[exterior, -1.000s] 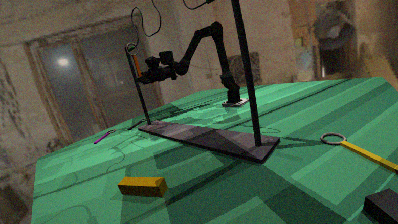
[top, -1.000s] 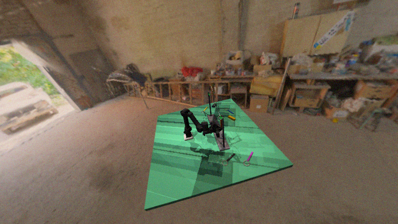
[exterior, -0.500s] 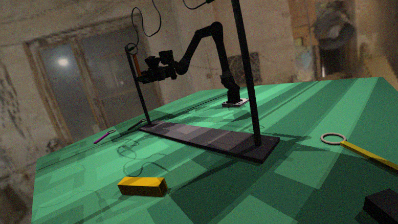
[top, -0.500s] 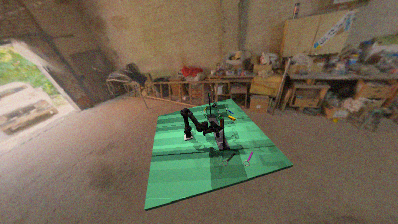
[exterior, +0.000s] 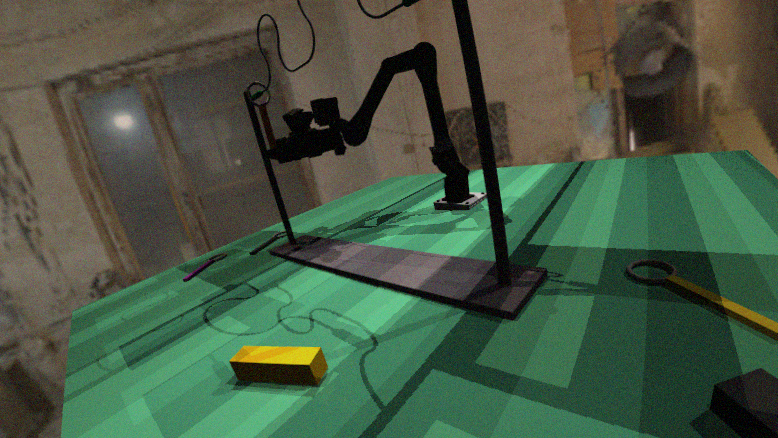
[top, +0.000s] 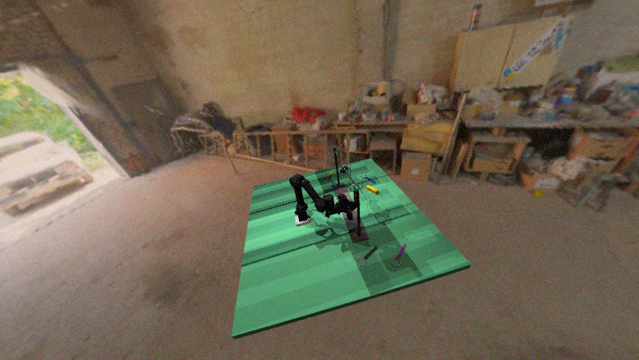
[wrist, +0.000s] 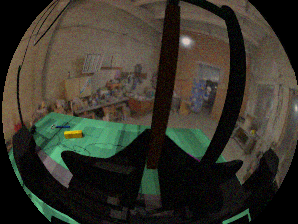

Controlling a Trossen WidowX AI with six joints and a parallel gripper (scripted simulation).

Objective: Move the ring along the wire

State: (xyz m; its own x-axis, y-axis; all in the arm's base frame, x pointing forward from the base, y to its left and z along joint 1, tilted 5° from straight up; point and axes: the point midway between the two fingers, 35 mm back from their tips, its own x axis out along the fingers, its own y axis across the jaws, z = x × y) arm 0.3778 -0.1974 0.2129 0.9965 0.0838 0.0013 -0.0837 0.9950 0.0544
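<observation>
Gripper (top: 356,205) (exterior: 272,154) (wrist: 153,133) clamped on handle (exterior: 266,126) (wrist: 166,85), upper left in exterior view. Ease ring (exterior: 258,93) off post (exterior: 274,187) (top: 358,216) (wrist: 236,75), wire (exterior: 278,43) centred, no twisting.

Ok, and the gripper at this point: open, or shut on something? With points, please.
Shut on the orange handle (exterior: 266,125) (wrist: 165,90): in the wrist view, the gripper (wrist: 153,133) has its fingers closed in around the handle's lower end.

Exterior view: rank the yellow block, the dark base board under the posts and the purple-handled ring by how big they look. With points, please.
1. Dark base board (top: 343,193) (exterior: 381,266)
2. Yellow block (top: 371,189) (exterior: 277,364) (wrist: 73,134)
3. Purple-handled ring (top: 402,250) (exterior: 200,269)
</observation>
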